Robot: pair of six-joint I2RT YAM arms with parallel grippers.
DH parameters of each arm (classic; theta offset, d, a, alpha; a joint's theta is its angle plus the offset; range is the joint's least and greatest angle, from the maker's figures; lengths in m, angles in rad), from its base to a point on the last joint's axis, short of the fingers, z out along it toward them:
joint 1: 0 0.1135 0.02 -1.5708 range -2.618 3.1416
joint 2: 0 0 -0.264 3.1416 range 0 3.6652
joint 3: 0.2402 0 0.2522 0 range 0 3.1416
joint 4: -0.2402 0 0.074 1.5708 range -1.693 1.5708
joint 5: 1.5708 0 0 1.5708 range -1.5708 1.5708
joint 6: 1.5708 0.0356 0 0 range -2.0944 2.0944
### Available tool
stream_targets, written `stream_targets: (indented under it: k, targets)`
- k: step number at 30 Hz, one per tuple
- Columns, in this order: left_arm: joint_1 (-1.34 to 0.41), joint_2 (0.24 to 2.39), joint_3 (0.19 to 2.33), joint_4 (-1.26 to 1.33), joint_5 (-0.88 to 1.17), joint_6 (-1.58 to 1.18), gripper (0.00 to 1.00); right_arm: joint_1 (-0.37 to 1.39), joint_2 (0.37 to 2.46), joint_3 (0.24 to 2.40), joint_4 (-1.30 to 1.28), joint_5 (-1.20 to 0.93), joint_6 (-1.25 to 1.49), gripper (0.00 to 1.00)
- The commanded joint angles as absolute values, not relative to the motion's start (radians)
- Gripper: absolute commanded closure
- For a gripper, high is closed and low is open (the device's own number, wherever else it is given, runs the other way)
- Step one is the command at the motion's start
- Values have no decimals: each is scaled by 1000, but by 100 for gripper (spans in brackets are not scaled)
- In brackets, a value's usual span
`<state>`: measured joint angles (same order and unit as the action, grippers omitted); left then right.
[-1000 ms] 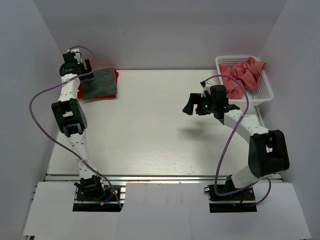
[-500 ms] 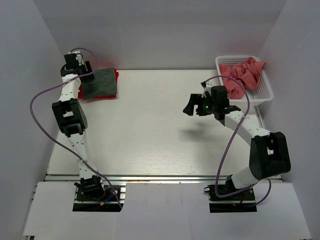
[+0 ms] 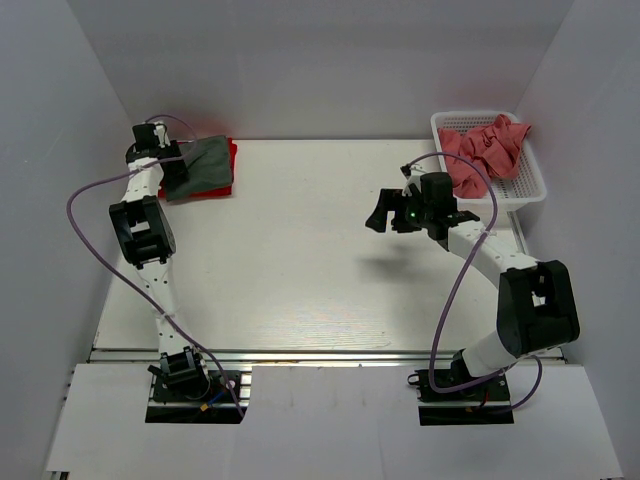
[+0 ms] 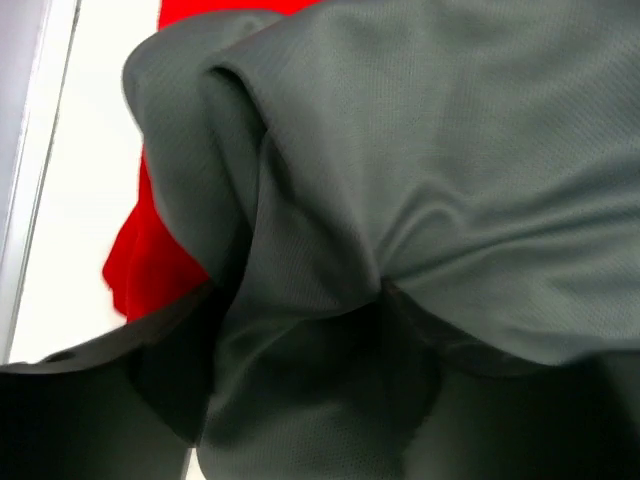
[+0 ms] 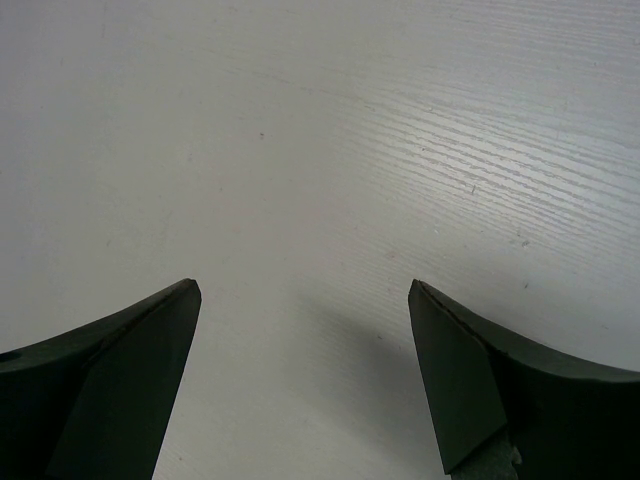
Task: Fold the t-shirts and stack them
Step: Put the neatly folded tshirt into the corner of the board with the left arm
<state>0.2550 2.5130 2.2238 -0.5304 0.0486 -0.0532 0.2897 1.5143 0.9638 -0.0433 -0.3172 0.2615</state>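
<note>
Now the left jaws sit buried in the dark grey t-shirt (image 4: pixel 420 150) atop the red t-shirt (image 4: pixel 150 250), far-left tabletop (image 3: pixel 290 270) corner; can't tell if they grip. Right jaws gape wide, empty.

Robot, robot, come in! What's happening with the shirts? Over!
Left hand at edge of grey shirt, grip unclear. Right hand open over table. Grey on red shirt; pink shirts in basket. Nothing in the way.

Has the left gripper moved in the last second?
Yes. The left gripper has moved down onto the left edge of the grey shirt.
</note>
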Motion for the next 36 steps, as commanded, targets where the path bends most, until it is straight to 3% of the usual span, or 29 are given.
stream_targets:
  k: [1, 4, 6, 8, 10, 11, 13, 23, 28, 30, 31, 32, 33, 36]
  targets:
    - [261, 2453, 2217, -476, 87, -40, 45, 288, 1523, 969, -17, -327, 253, 10]
    - [261, 2430, 2217, -454, 100, -29, 58, 288, 1539, 971, -23, -336, 253, 10]
    - [261, 2418, 2217, -443, 114, -20, 58, 287, 1545, 969, -22, -347, 259, 10]
    - [261, 2405, 2207, -434, 124, -9, 67, 288, 1555, 971, -15, -351, 264, 10]
    - [261, 2395, 2207, -410, 124, 2, 78, 288, 1562, 971, -14, -359, 267, 10]
    - [261, 2385, 2207, -400, 124, 15, 91, 288, 1563, 971, -12, -360, 268, 10]
    - [261, 2376, 2207, -387, 155, 40, 99, 290, 1569, 974, -12, -360, 268, 10]
    - [261, 2358, 2180, -290, 241, 104, 100, 290, 1594, 988, -14, -362, 278, 10]
    - [261, 2370, 2178, -273, 153, 115, 100, 290, 1621, 1002, -11, -370, 279, 10]
    - [261, 2399, 2236, -307, 123, 104, 83, 290, 1629, 1008, -14, -371, 281, 10]
    - [261, 2420, 2250, -331, 123, 104, 64, 290, 1629, 1009, -12, -371, 279, 10]
    - [261, 2421, 2250, -331, 114, 104, 58, 290, 1631, 1011, -12, -371, 278, 10]
    - [261, 2421, 2250, -331, 114, 95, 42, 285, 1634, 1012, -14, -373, 281, 10]
    - [261, 2410, 2214, -321, 63, 51, 26, 290, 1631, 1016, -9, -373, 281, 10]
